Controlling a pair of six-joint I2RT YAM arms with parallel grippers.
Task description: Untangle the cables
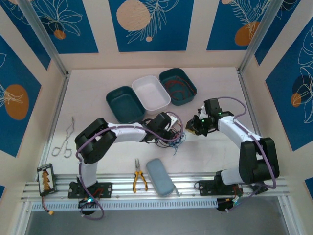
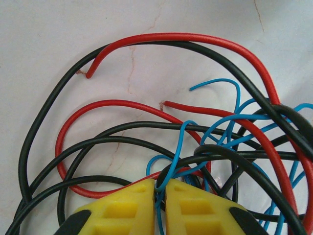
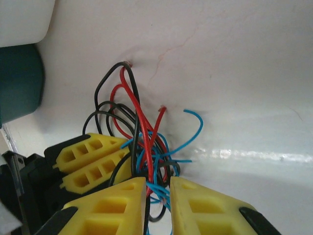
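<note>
Left wrist view: the left gripper (image 2: 160, 188) pinches a blue wire (image 2: 179, 142). Right gripper (image 3: 157, 185) is partly open above the tangle (image 3: 142, 132).

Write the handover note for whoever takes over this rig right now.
Left gripper: shut on a blue cable at the near edge of the bunch.
Right gripper: fingers partly open above the strands; not gripping yet.
Cables: red, black and blue tangle on the table, between the two grippers, in front of the white tub.
Done: no strand pulled free of this bunch.
Left: separate the strands, probably one at a time.
</note>
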